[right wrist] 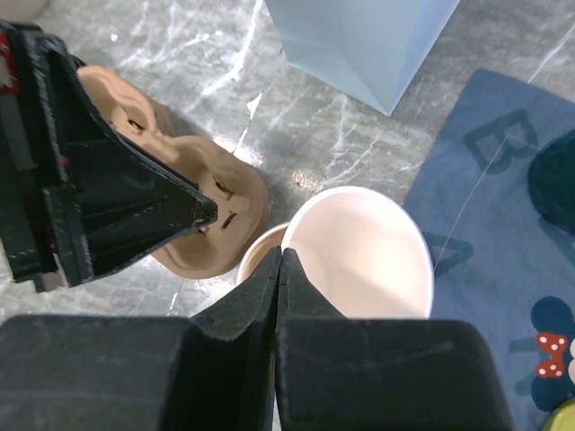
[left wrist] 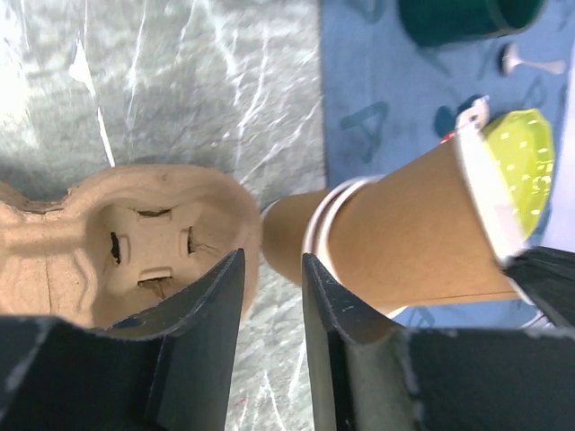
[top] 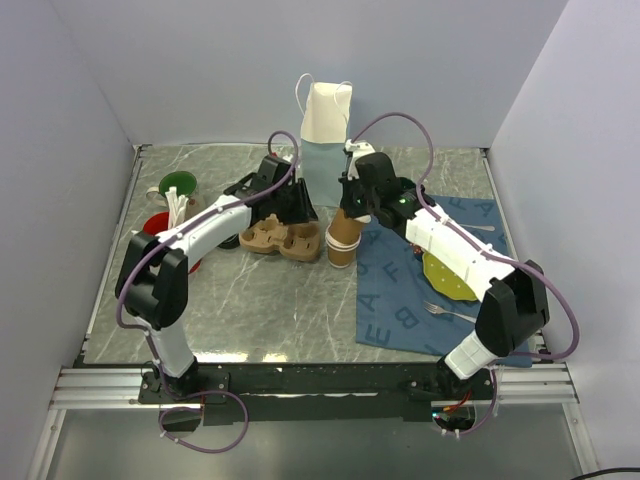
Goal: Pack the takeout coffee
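Right claw [right wrist: 281, 254] is pressed together on the rim of the takeout coffee cup [right wrist: 359, 260]. The right wrist view shows the rim wall pinched between the fingers and the cup's cream-white inside. The left wrist view gives the side-on picture: the held cup's base sits inside the rim of a second kraft cup [left wrist: 289, 237], which stands on the table [top: 260, 300] at the edge of the blue letter mat [top: 395, 305]. Can't tell how deep it's nested. Left claw [left wrist: 272, 260] is part spread with a visible gap, raised above the end of the pulp cup carrier [left wrist: 135, 233]. The carrier's end wall is well below the fingers, nothing clamped. The carrier lies just beside the cup stack. Both wrist views show the dark green mug [left wrist: 449, 20] on the mat. The top view shows the paper bag [top: 325, 130] upright behind the cups, the yellow plate [top: 447, 277] and the fork [top: 450, 313].
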